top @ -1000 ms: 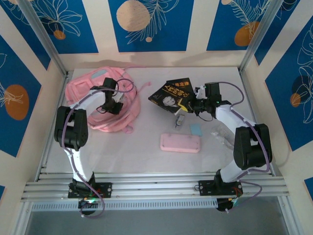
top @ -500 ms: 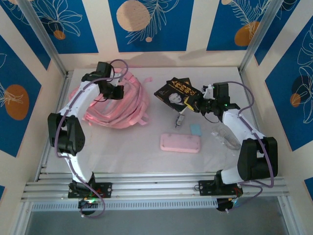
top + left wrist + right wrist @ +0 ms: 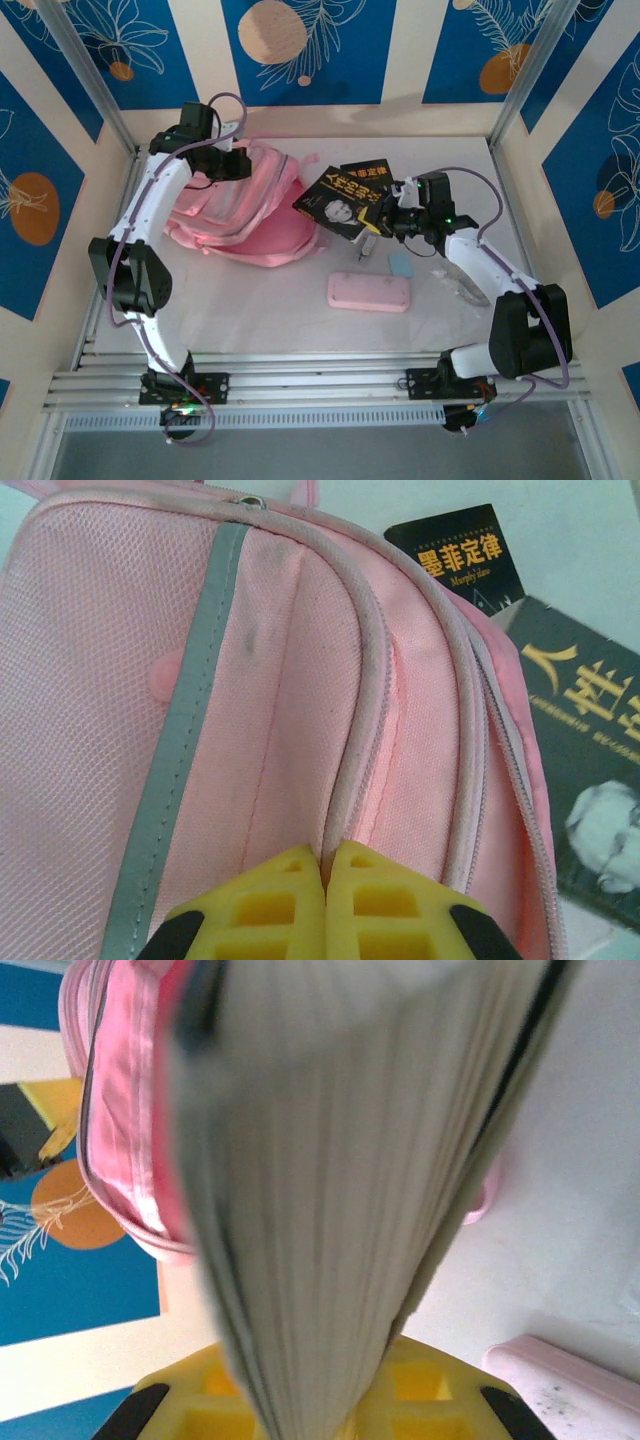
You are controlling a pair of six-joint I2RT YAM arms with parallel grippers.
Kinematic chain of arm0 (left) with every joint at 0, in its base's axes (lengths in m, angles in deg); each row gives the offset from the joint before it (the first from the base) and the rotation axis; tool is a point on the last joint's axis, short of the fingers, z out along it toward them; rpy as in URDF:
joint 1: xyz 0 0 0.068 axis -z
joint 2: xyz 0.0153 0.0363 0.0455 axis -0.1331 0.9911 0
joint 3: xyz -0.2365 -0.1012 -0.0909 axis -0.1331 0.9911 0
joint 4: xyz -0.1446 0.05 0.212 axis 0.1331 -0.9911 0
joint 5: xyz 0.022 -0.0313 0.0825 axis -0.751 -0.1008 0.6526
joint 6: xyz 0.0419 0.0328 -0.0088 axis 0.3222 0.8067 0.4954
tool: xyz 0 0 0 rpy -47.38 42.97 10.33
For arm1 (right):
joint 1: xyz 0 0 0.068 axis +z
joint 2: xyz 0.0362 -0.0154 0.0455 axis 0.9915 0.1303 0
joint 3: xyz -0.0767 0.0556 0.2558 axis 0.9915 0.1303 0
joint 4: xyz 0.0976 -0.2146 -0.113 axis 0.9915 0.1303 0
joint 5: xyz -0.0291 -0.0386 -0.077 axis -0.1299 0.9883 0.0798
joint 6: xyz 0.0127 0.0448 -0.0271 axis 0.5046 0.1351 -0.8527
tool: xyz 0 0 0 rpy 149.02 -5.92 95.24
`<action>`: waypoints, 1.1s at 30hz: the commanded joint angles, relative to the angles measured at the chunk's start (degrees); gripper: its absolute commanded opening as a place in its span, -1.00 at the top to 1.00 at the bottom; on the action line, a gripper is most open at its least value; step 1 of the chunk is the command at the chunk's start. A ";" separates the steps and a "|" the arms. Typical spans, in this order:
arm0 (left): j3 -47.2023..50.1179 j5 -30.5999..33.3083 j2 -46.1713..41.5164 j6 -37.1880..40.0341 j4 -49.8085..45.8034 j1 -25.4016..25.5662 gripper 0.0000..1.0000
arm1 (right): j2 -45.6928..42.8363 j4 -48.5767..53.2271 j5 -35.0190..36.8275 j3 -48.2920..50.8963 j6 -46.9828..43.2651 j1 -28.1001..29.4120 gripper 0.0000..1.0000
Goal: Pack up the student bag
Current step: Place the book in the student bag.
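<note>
Left pincer pinched shut on piped zip edge of mesh-weave pink student bag. Right pincer clamps black-covered paperback by its pages.

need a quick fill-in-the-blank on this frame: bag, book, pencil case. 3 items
1. The backpack pinched by the left gripper is ____ in colour.
2. The arm gripping the black book is the ____ one.
3. The pencil case lies flat on the table, held by ____ gripper.

Missing words: pink; right; neither
</note>
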 commanded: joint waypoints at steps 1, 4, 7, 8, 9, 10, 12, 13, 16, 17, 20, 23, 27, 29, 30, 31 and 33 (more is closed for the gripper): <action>-2.29 -6.06 -0.42 -2.59 2.59 -0.66 1.00 | 1.98 -8.95 -3.60 -1.83 1.79 2.97 1.00; -2.20 -7.20 -0.42 -3.53 3.27 -0.67 1.00 | 8.10 -17.13 -5.70 -4.00 5.80 6.60 1.00; -1.96 -7.34 -0.75 -4.08 3.87 -0.69 1.00 | 16.02 -25.47 -7.28 -8.09 8.70 10.41 1.00; -1.71 -7.42 -0.97 -4.35 4.46 -0.72 1.00 | 18.88 -28.09 -7.62 -9.74 9.13 11.62 1.00; -1.54 -7.58 -1.11 -4.53 4.85 -0.69 1.00 | 21.53 -30.53 -7.49 -11.20 9.98 12.70 1.00; -1.50 -7.75 -1.13 -4.70 5.11 -0.66 1.00 | 23.89 -32.94 -7.69 -12.61 10.62 13.47 1.00; -1.03 -8.17 -1.45 -5.01 5.78 -0.73 1.00 | 29.42 -36.39 -8.08 -16.75 12.49 15.03 1.00; -0.53 -8.22 -1.71 -5.10 6.16 -0.69 1.00 | 32.24 -37.05 -8.18 -18.44 13.38 15.65 1.00; 1.57 -8.30 -2.82 -5.79 8.07 -0.82 1.00 | 39.52 -40.21 -6.81 -24.78 15.69 18.22 1.00; 2.34 -8.44 -3.19 -6.04 8.70 -0.83 1.00 | 41.86 -40.49 -5.83 -26.94 15.43 19.26 1.00; 4.68 -8.90 -4.22 -7.15 10.92 -0.95 1.00 | 48.47 -38.82 -3.02 -34.02 16.47 21.85 1.00; 7.36 -9.03 -5.32 -8.58 13.79 -1.16 1.00 | 53.94 -38.61 0.59 -39.81 17.91 23.60 0.99; 9.60 -8.53 -6.12 -9.53 15.96 -1.89 1.00 | 58.00 -34.11 2.67 -46.31 19.06 23.96 0.67; 10.72 -8.02 -6.42 -9.88 16.94 -2.49 1.00 | 57.03 -34.33 2.47 -45.17 19.85 23.47 0.43; 11.53 -7.87 -6.65 -10.14 17.56 -2.93 1.00 | 55.63 -34.21 2.50 -43.56 19.74 23.19 0.30; 12.17 -7.77 -6.79 -10.30 18.08 -3.28 1.00 | 54.07 -33.80 2.61 -41.79 19.68 22.82 0.18; 13.35 -6.85 -7.01 -10.44 18.96 -3.97 1.00 | 49.66 -32.33 2.38 -37.09 19.24 21.65 -0.05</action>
